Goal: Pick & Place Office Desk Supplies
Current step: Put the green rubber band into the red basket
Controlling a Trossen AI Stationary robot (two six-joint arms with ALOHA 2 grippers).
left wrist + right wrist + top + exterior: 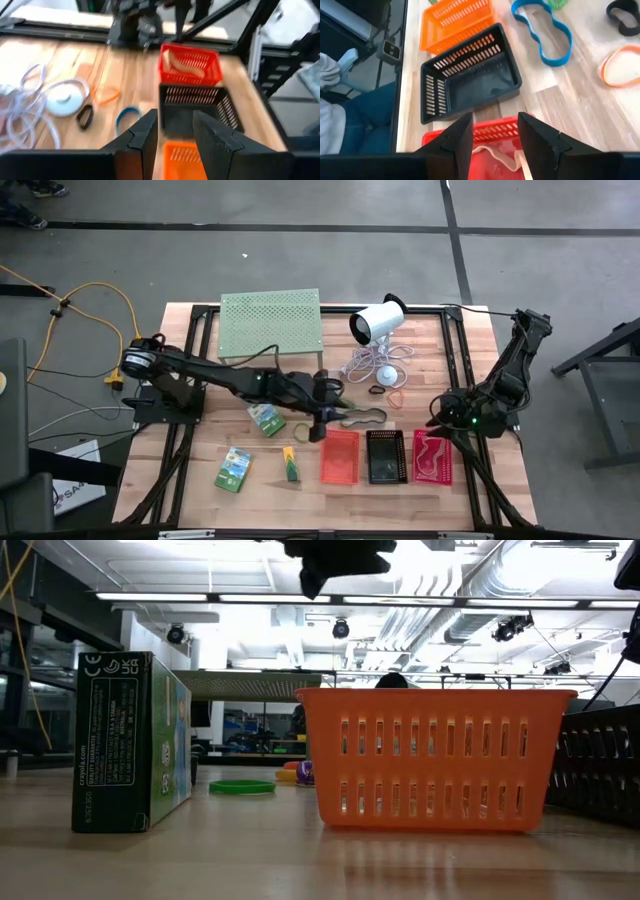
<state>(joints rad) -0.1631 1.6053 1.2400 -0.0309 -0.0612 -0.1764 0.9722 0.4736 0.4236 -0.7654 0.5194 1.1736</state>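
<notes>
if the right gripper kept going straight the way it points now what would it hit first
Most likely the pink basket right under the open right gripper, probably the pale band lying inside it; the black basket sits beyond. Depth is unclear.

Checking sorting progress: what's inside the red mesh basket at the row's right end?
The red mesh basket holds a pale, tan looped band. The right gripper above it hides part of its floor.

From table height I see an orange basket [437, 758] close ahead, with a dark green pack [130, 743] standing upright well to one side. Between them, farther back, a green loop [241, 786] lies flat on the table [250, 860]. A black basket [600, 762] sits just beside the orange one.
</notes>
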